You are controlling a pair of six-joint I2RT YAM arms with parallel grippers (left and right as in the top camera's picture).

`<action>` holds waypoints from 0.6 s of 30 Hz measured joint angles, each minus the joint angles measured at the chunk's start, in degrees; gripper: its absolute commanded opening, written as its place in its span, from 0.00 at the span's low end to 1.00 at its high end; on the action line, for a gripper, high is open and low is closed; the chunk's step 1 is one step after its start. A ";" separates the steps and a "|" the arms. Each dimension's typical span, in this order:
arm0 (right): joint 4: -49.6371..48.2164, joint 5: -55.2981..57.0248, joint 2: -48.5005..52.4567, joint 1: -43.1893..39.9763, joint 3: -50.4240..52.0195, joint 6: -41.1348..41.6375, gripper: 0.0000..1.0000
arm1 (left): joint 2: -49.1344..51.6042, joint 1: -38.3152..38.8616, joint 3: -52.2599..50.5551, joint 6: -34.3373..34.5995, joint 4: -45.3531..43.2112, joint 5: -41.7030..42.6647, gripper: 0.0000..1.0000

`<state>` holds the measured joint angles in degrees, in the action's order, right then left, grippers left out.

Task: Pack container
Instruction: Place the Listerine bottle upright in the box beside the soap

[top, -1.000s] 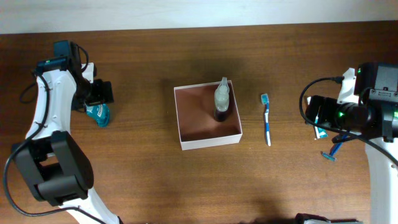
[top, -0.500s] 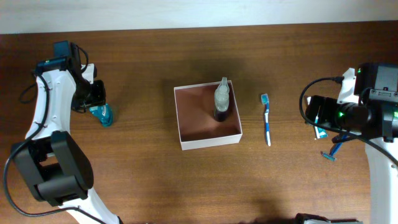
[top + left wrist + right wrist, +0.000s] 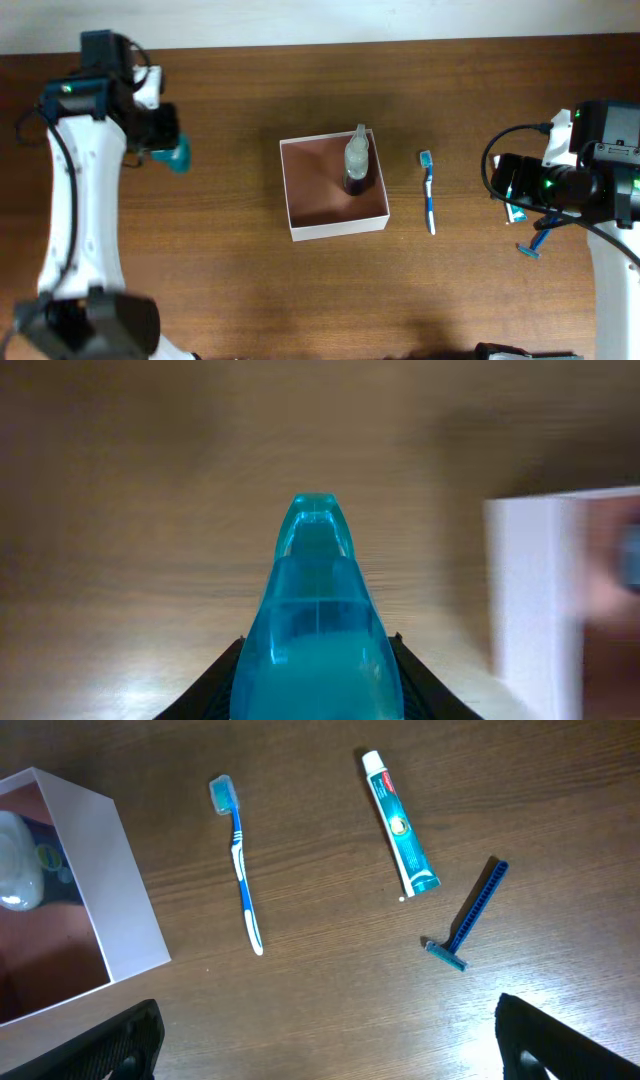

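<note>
The container [image 3: 315, 190], a shallow square box with white walls and a reddish-brown inside, sits at the centre of the overhead frame on the dark wooden table [image 3: 250, 290]. A clear bottle [image 3: 356, 158] with a dark base stands upright in its upper right corner, close against the right wall. At the upper left of that frame, well apart from the box, the left gripper [image 3: 315, 695] is clamped around a teal bottle [image 3: 315, 615]. In the left wrist view a black finger presses against each flank of it, its narrow end points up the frame, and the box's white wall shows blurred at the right edge. A blue and white toothbrush [image 3: 429, 192] lies just right of the box, roughly parallel to its right wall, bristles toward the top of the frame. At the right edge, the right gripper [image 3: 328, 1010] hangs with its pincer spread wide and nothing between the fingers. Its wrist view shows a toothpaste tube [image 3: 400, 820] at upper centre and a blue razor [image 3: 470, 915] just to its lower right, the two apart.
</note>
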<state>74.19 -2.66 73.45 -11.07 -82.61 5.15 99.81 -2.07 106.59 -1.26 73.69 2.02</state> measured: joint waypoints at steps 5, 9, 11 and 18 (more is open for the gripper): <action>-0.02 -0.02 0.00 0.00 0.00 -0.04 0.99 | -4.76 14.01 0.90 4.09 -0.90 1.33 0.00; 0.00 -0.02 0.00 0.00 0.00 -0.02 0.98 | -2.32 24.00 0.90 7.65 -4.66 1.62 0.01; 0.00 -0.02 0.00 0.00 0.00 -0.02 0.99 | -0.70 25.66 0.90 9.09 -5.97 1.46 0.01; 0.00 -0.02 0.00 0.00 0.00 -0.02 0.99 | 9.81 27.45 0.90 11.61 -8.22 0.74 0.01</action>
<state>74.19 -2.68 73.45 -11.07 -82.61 5.13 109.62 25.39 107.48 10.35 65.47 2.76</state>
